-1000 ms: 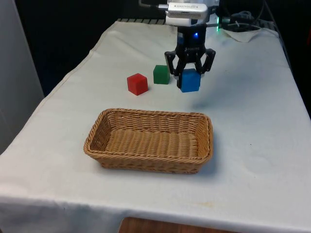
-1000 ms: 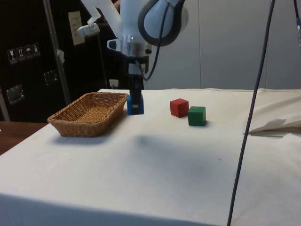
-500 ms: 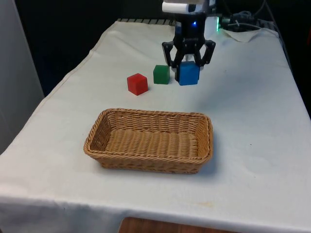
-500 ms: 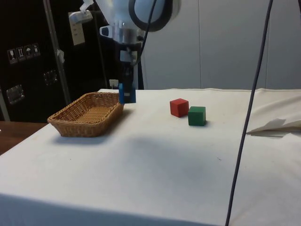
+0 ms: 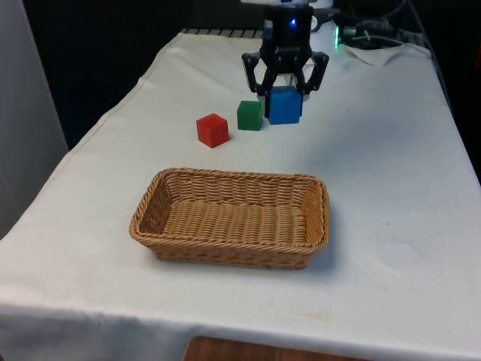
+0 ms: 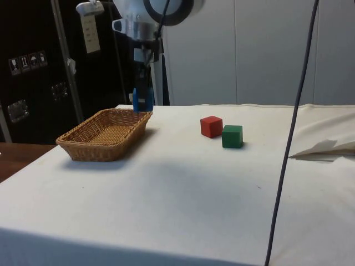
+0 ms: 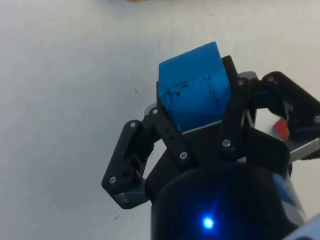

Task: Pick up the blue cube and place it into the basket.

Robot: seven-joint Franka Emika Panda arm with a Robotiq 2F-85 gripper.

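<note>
The blue cube (image 5: pixel 284 104) hangs well above the table, with my gripper (image 5: pixel 284 96) shut on it. In the wrist view the blue cube (image 7: pixel 195 92) sits tight between the two black fingers (image 7: pixel 167 135). From the side, the blue cube (image 6: pixel 142 100) and the gripper (image 6: pixel 142 97) are in the air over the right side of the wicker basket (image 6: pixel 102 133). The basket (image 5: pixel 233 218) lies empty in the middle of the table, nearer the camera than the gripper in the front view.
A red cube (image 5: pixel 213 129) and a green cube (image 5: pixel 249 115) rest on the cloth beyond the basket, just to the front view's left of the held cube. From the side, the red cube (image 6: pixel 211 126) and the green cube (image 6: pixel 232 136) stand close together. A black cable (image 6: pixel 288 138) hangs down.
The gripper has lifted the blue cube higher off the table and carried it towards the basket's end in the side view. The red and green cubes have stayed put.
</note>
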